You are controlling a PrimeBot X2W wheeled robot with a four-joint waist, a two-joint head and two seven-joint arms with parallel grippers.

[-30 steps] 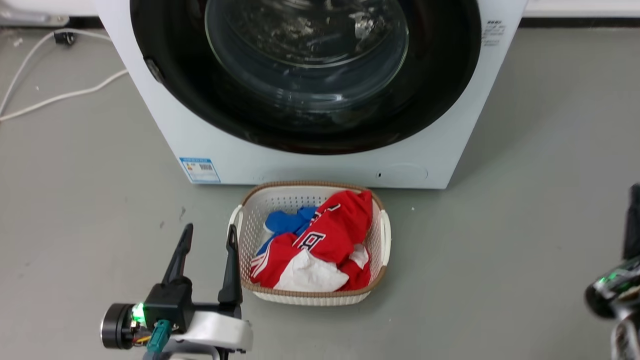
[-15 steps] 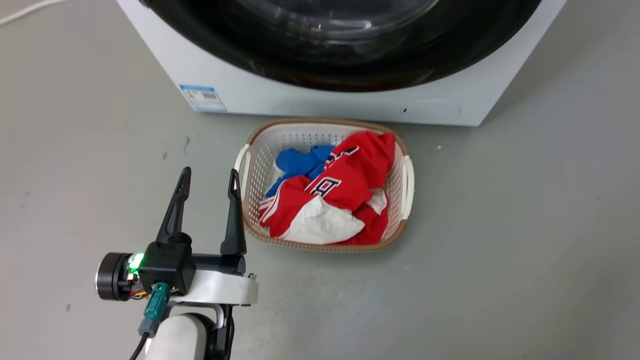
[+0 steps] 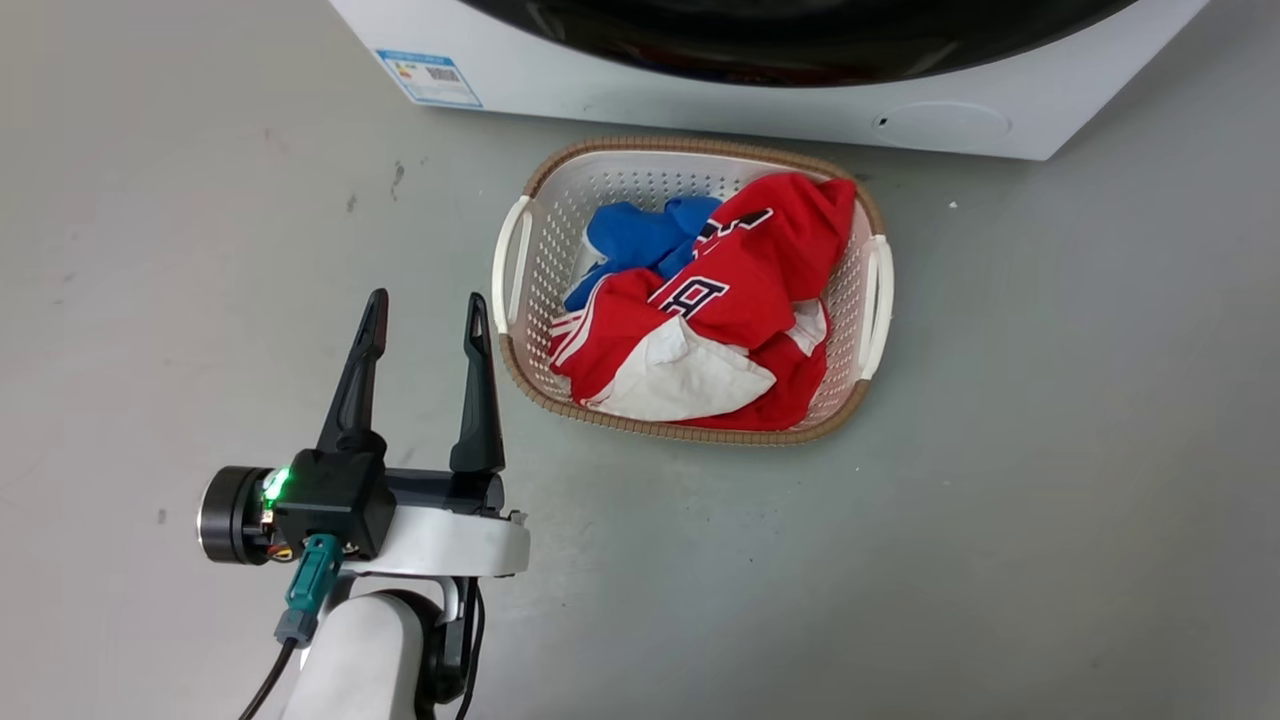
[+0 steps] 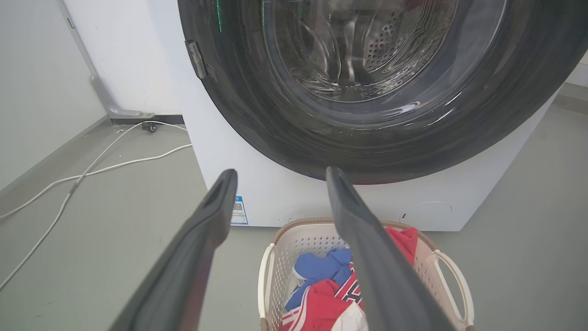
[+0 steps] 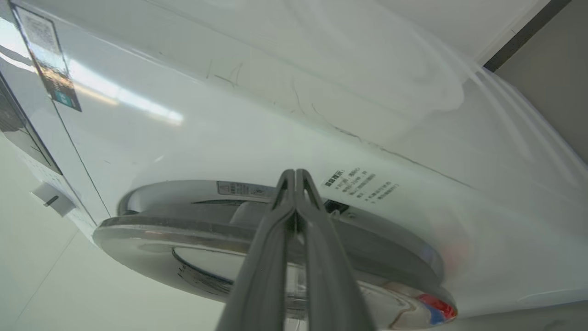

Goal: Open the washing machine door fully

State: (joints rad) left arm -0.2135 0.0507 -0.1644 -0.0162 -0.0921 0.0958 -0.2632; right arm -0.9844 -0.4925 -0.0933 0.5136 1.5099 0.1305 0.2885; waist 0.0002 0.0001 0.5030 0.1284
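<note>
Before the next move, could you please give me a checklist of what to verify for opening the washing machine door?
1. Is the washing machine door open? Not ok: in the left wrist view it looks closed against the white machine.
2. Is the right hand at the door's rim? Ok: its fingers are pressed together and point at the rim's edge.
3. Is the right hand hooked behind the rim? Cannot tell.
4. Is the left hand free? Ok: it is open, empty, and beside the basket.
5. Is the basket clear of the door's swing? Cannot tell: it sits directly in front of the machine, below the door's lower edge.
</note>
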